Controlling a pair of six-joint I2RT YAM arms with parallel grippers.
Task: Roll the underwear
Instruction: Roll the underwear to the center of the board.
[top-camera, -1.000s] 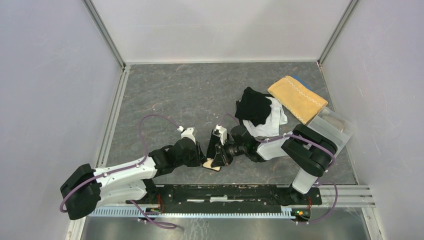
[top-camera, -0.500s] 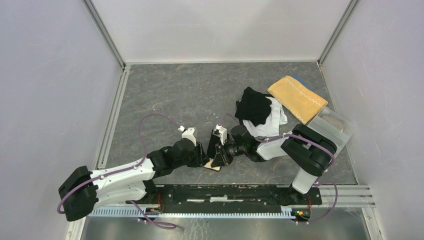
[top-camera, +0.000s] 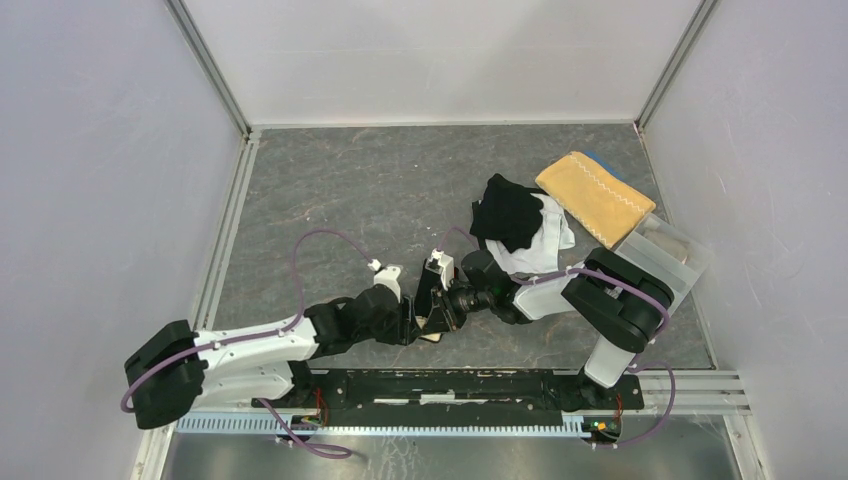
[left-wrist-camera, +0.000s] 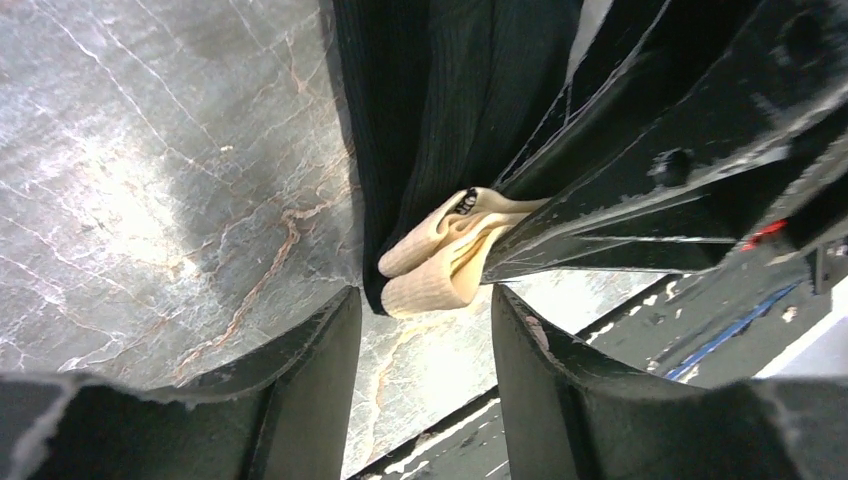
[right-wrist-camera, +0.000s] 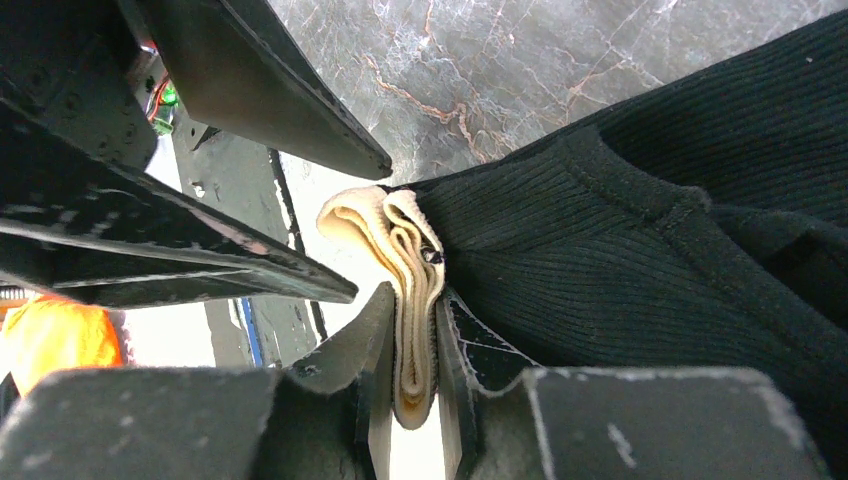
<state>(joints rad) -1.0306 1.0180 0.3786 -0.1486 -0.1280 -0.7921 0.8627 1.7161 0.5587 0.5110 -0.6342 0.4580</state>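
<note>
A small beige underwear (right-wrist-camera: 395, 240), folded into tight layers, is pinched between my right gripper (right-wrist-camera: 412, 300), which is shut on it. A black ribbed cloth (right-wrist-camera: 620, 260) lies against the beige bundle. In the left wrist view the bundle's end (left-wrist-camera: 440, 275) pokes out beside the black cloth (left-wrist-camera: 430, 120). It sits just in front of my left gripper (left-wrist-camera: 423, 305), which is open with a finger on either side, not touching. From above, both grippers meet low over the table near its front edge, left (top-camera: 410, 322) and right (top-camera: 437, 316).
A heap of black underwear (top-camera: 508, 212) on white underwear (top-camera: 548, 252) lies behind the right arm. The mustard-yellow towel (top-camera: 595, 195) and a clear plastic tray (top-camera: 668, 252) sit at the far right. The black rail (top-camera: 450, 385) runs just in front of the grippers.
My left gripper has opened, and its arm has shifted slightly toward the table's front edge. The right arm and the beige bundle have stayed put.
</note>
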